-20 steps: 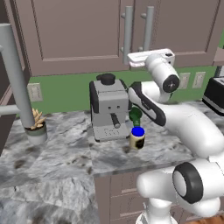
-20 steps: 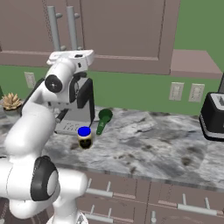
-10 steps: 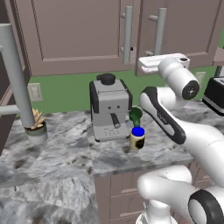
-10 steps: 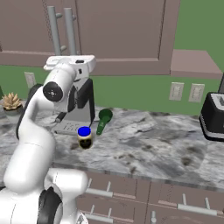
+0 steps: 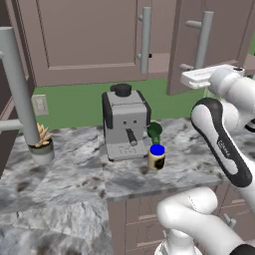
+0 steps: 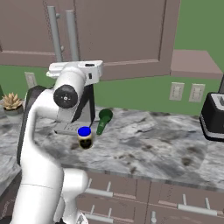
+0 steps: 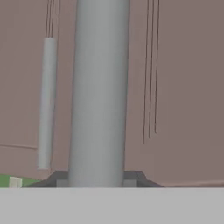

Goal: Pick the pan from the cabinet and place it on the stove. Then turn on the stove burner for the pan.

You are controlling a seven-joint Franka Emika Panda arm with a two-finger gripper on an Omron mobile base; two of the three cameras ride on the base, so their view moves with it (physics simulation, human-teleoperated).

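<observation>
Mauve-brown wall cabinet: right door part open. My gripper closed around its long grey bar handle, fingers either side. Step: opening door. Pan not seen yet, I guess inside. Next: pull door wide, let go, reach in.

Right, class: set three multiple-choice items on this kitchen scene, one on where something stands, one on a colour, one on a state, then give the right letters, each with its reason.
1. Where is the small jar?
A. on the counter in front of the coffee machine
B. inside the cabinet
C. on the toaster

2. What colour is the jar's lid?
A. red
B. blue
C. white

3. What state is the cabinet door at the gripper in?
A. taken off
B. fully shut
C. swung partly open

Answers: 1 A, it stands on the marble by the machine's base. 2 B, the cap is bright blue. 3 C, its edge stands out from the cabinet front, the gripper clasping its bar handle.
</observation>
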